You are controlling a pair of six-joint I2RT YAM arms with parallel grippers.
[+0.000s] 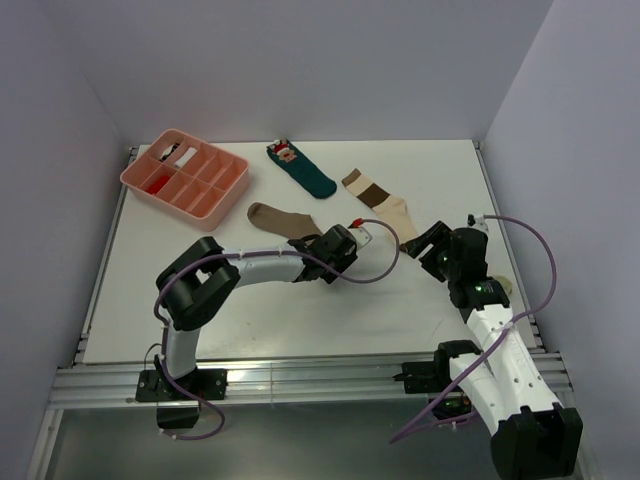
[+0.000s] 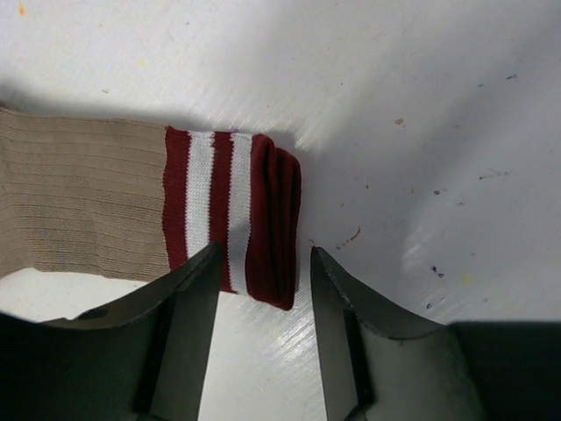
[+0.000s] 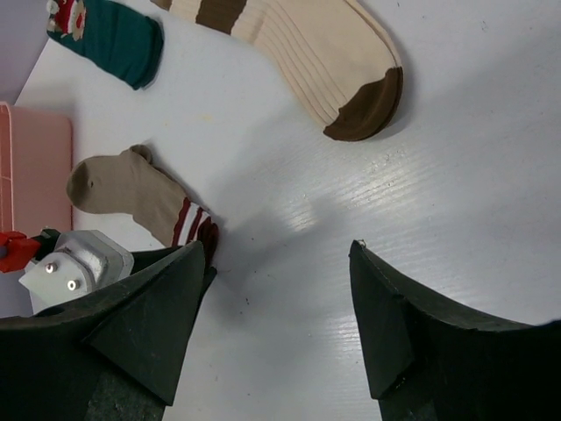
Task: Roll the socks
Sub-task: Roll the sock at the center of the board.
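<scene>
The tan-brown sock (image 1: 272, 217) lies flat left of centre, and its dark red and white striped cuff (image 2: 254, 206) is folded over on itself at the end. My left gripper (image 2: 265, 263) is half open and closing, low over the table. Its fingers straddle the near corner of the folded cuff, with a gap between the cloth and the right finger. The cream sock (image 1: 380, 205) with dark brown and tan bands lies flat farther right, its brown toe (image 3: 366, 107) pointing near. My right gripper (image 3: 276, 254) hangs open over bare table just near of that sock, holding nothing.
A dark teal sock (image 1: 300, 168) with a red-and-white figure lies at the back centre. A pink divided tray (image 1: 235, 180) stands at the back left. White walls close in the table on the left, right and back.
</scene>
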